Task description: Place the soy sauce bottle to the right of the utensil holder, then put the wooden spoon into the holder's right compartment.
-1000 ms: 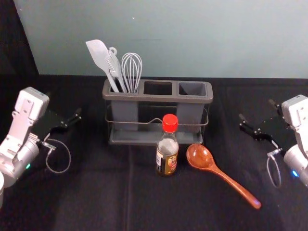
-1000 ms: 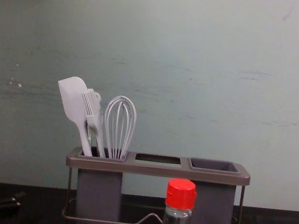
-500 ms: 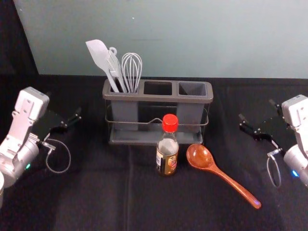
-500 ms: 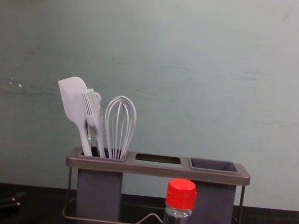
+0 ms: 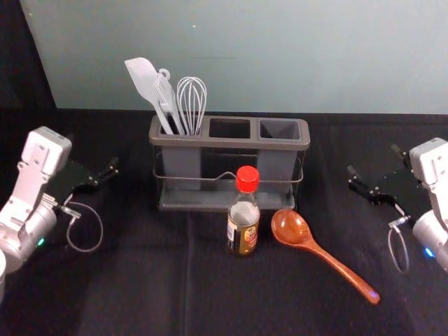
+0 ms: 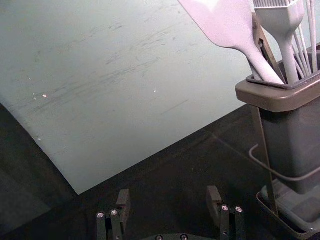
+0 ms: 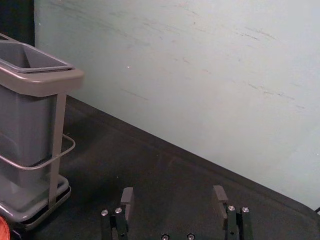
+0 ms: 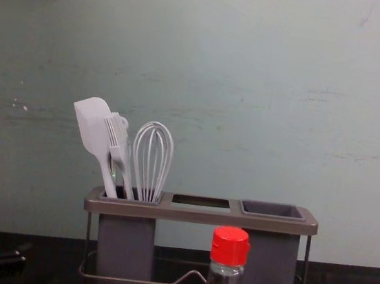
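The grey utensil holder [image 5: 229, 140] stands mid-table, its right compartment [image 5: 280, 129] empty. Upright in front of it is the soy sauce bottle [image 5: 243, 224], red-capped; its top also rises in the chest view [image 8: 228, 257]. To the bottle's right the wooden spoon [image 5: 322, 253] lies flat, bowl toward the holder and handle slanting to the front right. My left gripper [image 5: 94, 176] is left of the holder, open and empty, as the left wrist view confirms for this gripper [image 6: 167, 205]. My right gripper [image 5: 374, 173] is right of the holder; in its wrist view the gripper [image 7: 173, 205] is open and empty.
A white spatula [image 5: 145, 80], a brush [image 5: 166, 98] and a whisk [image 5: 191, 101] stick up from the holder's left compartment. Behind the black table [image 5: 140, 280] rises a pale wall. Bare cloth lies between the holder and each gripper.
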You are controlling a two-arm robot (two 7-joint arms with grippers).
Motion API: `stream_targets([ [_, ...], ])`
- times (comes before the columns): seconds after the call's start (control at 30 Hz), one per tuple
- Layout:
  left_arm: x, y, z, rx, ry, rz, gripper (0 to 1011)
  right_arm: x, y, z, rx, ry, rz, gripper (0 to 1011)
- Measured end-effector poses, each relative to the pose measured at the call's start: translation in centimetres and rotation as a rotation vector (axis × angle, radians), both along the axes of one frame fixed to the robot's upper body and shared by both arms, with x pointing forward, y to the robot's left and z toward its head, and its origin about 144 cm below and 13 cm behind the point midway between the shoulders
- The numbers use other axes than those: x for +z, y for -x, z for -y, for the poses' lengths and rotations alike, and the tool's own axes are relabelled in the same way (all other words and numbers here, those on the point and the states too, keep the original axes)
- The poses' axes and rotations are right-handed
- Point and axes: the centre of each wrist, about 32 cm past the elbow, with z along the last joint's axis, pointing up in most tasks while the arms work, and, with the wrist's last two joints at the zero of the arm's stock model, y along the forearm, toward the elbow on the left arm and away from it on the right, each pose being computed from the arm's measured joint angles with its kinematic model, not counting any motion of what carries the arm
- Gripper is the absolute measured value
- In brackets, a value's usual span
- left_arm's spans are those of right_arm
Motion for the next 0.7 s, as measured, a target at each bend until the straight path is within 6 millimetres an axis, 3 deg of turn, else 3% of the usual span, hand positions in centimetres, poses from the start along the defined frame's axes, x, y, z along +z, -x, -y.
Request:
stream_targets([
  [0.7, 0.0, 0.0, 0.0, 0.0, 0.0, 0.0, 1005, 0.0, 0.0, 0.0, 0.0, 0.0, 0.0, 1003],
])
